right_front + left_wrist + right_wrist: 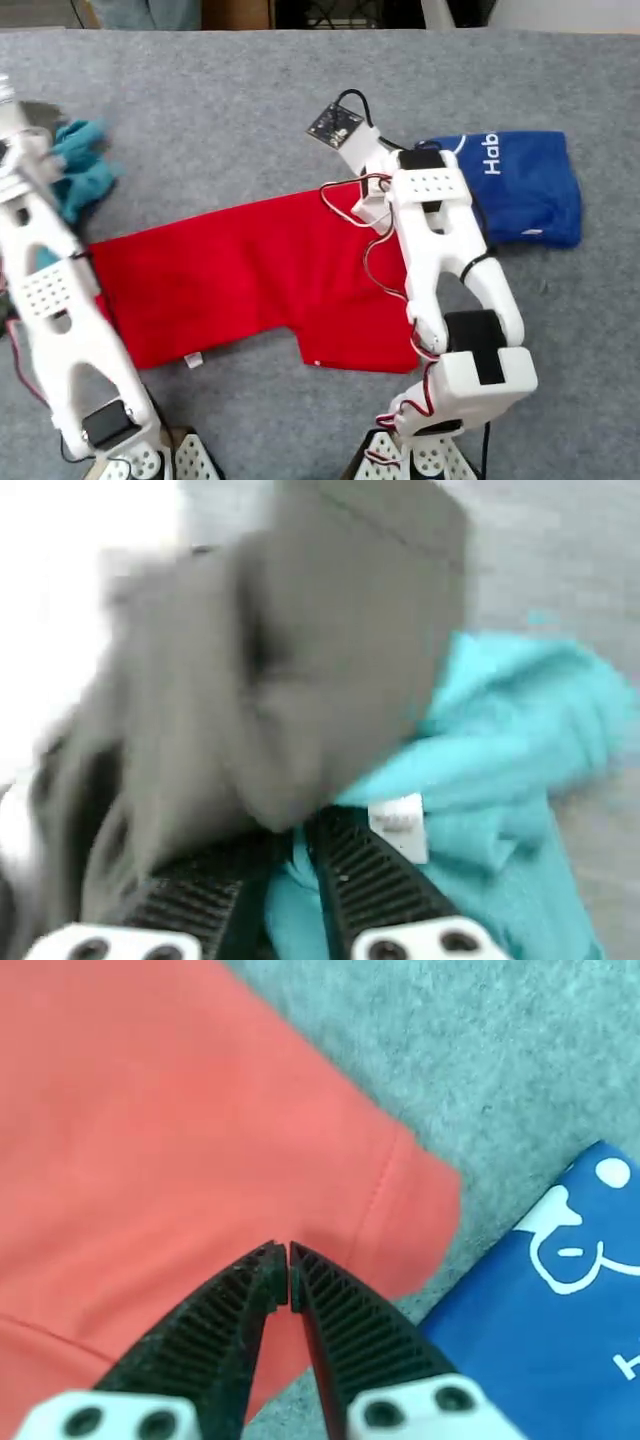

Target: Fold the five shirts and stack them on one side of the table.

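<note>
Gray felt table (250, 90): one shirt looks folded, the rest still wait.
Blue shirt (530, 185) lies folded at the far right. Red shirt (240, 280) lies half-folded mid-table, with the right gripper (288, 1260) clenched and empty over its far-right corner. Teal shirt (85, 170) and gray shirt (330, 660) sit crumpled far left at the left gripper (295, 870); I cannot tell its grip. Early going, I judge.

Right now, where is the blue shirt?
In the high view the folded blue shirt lies on the right side of the grey table, toward its far edge, just right of the half-folded red shirt.
</note>
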